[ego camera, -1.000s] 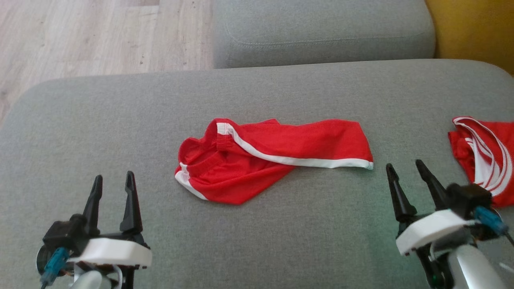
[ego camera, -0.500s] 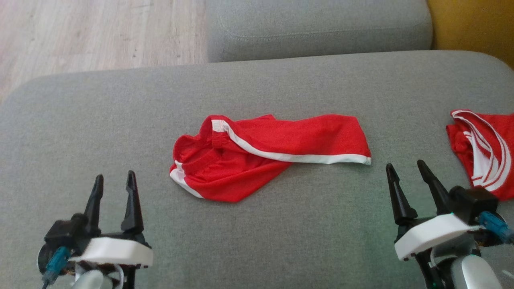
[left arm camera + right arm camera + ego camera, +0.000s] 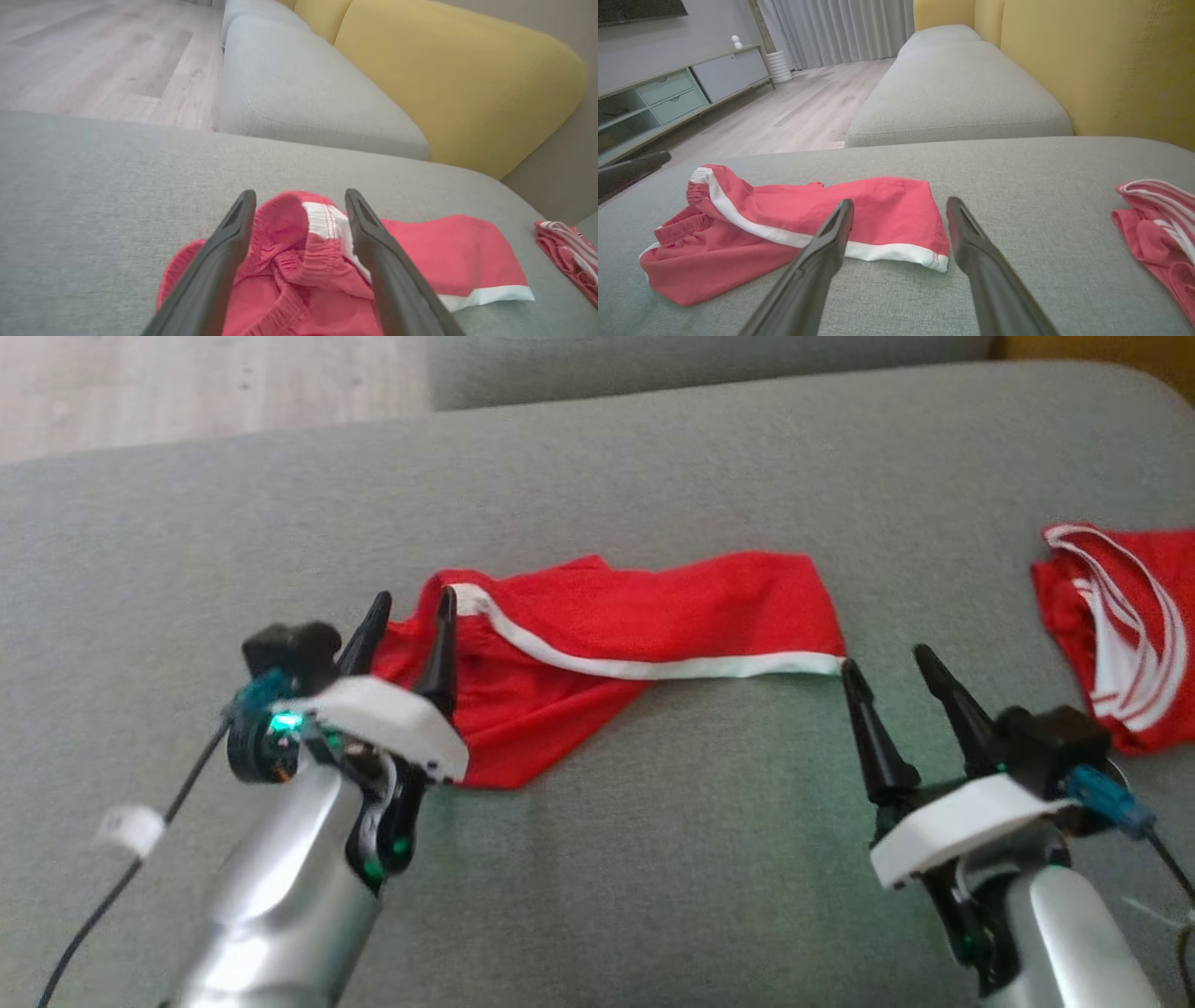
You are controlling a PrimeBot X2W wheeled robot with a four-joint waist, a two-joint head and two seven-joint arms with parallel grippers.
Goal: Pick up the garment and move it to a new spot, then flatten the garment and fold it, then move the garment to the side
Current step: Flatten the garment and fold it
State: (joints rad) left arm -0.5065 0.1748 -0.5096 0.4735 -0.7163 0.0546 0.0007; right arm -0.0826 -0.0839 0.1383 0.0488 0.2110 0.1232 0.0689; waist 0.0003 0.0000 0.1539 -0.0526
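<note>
The garment (image 3: 644, 625) is a pair of red shorts with white trim, lying crumpled across the middle of the grey sofa cushion (image 3: 653, 859). My left gripper (image 3: 409, 605) is open above its bunched waistband end (image 3: 299, 242), one finger on each side of the elastic. My right gripper (image 3: 887, 661) is open just in front of the white-hemmed leg end (image 3: 920, 254), near its corner, holding nothing. In the right wrist view the garment (image 3: 784, 224) stretches away to the left.
A second red garment with white stripes (image 3: 1120, 625) lies at the cushion's right edge. Another grey cushion (image 3: 962, 88) and yellow backrests (image 3: 458, 84) stand beyond. Wooden floor (image 3: 107, 60) lies past the far left edge.
The head camera has tipped down. My left arm has swung forward and down over the garment's waistband end. My right gripper has edged toward the leg hem.
</note>
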